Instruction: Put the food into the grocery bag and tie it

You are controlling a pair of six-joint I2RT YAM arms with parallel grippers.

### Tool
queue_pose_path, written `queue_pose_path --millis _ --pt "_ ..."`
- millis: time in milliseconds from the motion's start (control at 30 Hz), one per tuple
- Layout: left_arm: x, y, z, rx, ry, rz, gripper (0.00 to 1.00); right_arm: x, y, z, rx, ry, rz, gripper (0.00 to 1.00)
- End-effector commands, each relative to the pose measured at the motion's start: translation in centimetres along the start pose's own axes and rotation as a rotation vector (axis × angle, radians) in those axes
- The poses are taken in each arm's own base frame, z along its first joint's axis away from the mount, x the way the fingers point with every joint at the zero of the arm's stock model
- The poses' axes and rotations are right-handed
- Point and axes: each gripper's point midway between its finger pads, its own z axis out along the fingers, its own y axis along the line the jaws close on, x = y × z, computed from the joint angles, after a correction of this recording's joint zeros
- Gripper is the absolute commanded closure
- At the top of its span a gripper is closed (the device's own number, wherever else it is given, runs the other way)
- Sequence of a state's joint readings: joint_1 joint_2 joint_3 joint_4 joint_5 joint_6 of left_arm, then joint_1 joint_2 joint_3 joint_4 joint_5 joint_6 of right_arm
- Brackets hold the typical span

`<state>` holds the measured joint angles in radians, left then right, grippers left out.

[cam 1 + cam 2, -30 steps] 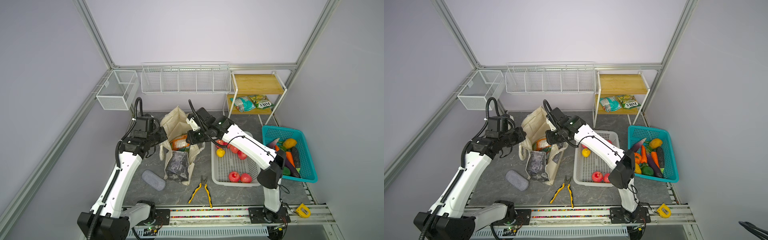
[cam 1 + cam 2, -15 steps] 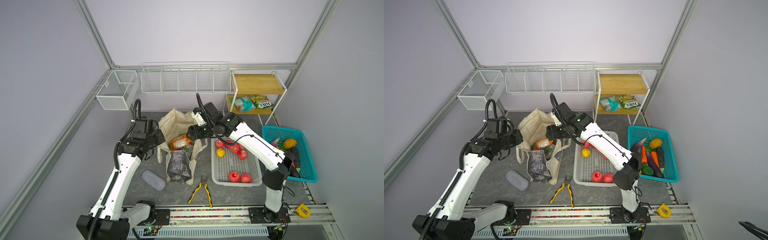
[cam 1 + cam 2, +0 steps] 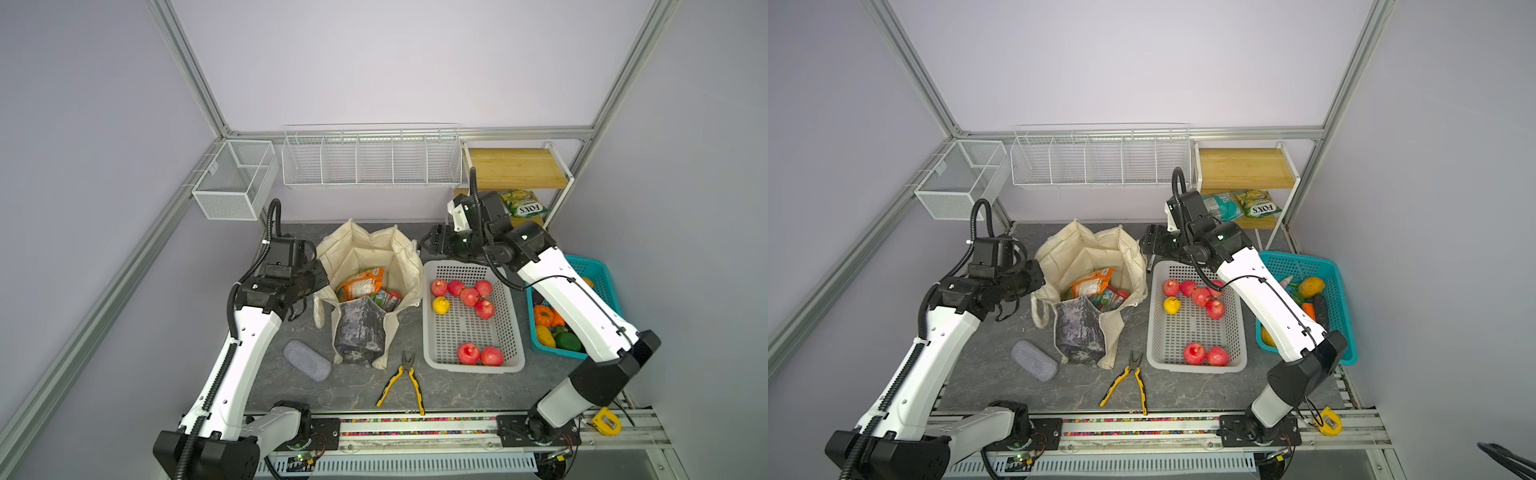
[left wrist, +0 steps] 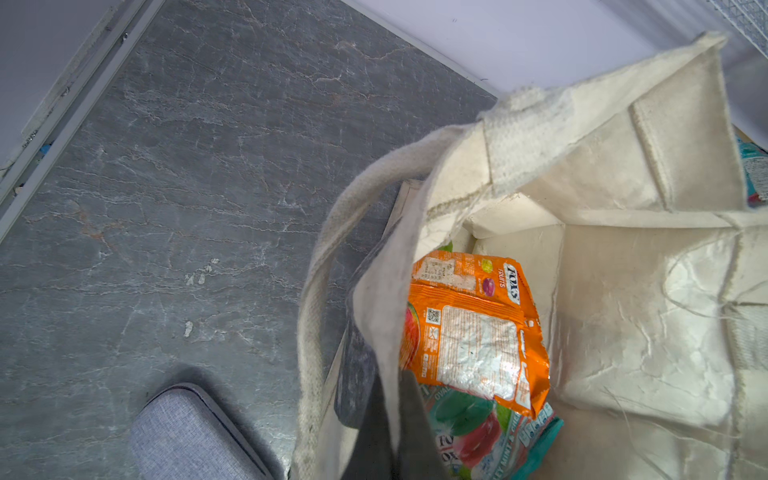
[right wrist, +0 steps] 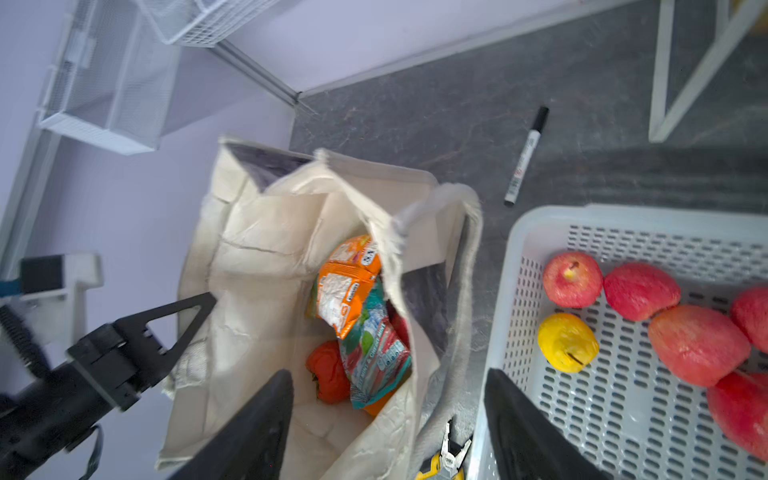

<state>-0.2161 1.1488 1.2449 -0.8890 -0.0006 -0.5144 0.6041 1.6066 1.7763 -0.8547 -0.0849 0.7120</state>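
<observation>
Worktop [image 3: 457, 390]: dark grey slab with pale veining, matte. Pale lilac walls close it in on three sides, with aluminium posts in the corners. A rail [image 3: 415, 428] runs along the front edge and carries both my arm bases.

Back wall: long white wire rack [image 3: 370, 160]. Left wall: small mesh bin [image 3: 235, 183]. Far right corner: wooden shelf unit [image 3: 515, 168], with packets [image 3: 524, 203] on its lower board.

Grocery bag [image 3: 365, 253] stands mid-worktop with its mouth open and its dark panel facing the rail. Inside, an orange FOX'S packet [image 4: 473, 324] lies on a teal packet [image 4: 478, 432], with a red-orange fruit [image 5: 328, 370] beside them.

My left jaws are closed on the bag's left rim and hold that side up. My right jaws are spread wide with nothing between them, above the gap between the bag's right rim and the white basket [image 3: 473, 368].

The white basket sits just right of the bag and holds red apples [image 3: 469, 297] and a yellow fruit [image 3: 441, 304]. The teal basket [image 3: 598, 270] with mixed produce is further right.

Loose on the slab: grey case [image 3: 306, 360] to the front left of the bag, pliers [image 3: 401, 382] in front of it, a marker pen [image 5: 525, 156] behind the white basket, and a yellow tape measure [image 3: 606, 420] at the rail's right end.
</observation>
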Motion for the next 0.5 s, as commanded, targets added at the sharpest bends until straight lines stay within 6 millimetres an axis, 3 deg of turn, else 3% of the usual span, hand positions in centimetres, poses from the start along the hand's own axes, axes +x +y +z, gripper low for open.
queue_pose_path --millis 0,167,467 --pt "0.5 0.7 -0.2 -0.027 0.019 0.001 1.00 2.5 -3.3 3.9 0.036 0.088 0.181 0.29" --pt "0.6 0.8 -0.3 -0.029 0.019 0.001 1.00 4.7 -5.7 7.3 0.041 0.165 0.283 0.36" --pt "0.6 0.7 -0.3 -0.028 0.027 0.004 1.00 5.4 -4.8 11.8 -0.023 0.257 0.325 0.38"
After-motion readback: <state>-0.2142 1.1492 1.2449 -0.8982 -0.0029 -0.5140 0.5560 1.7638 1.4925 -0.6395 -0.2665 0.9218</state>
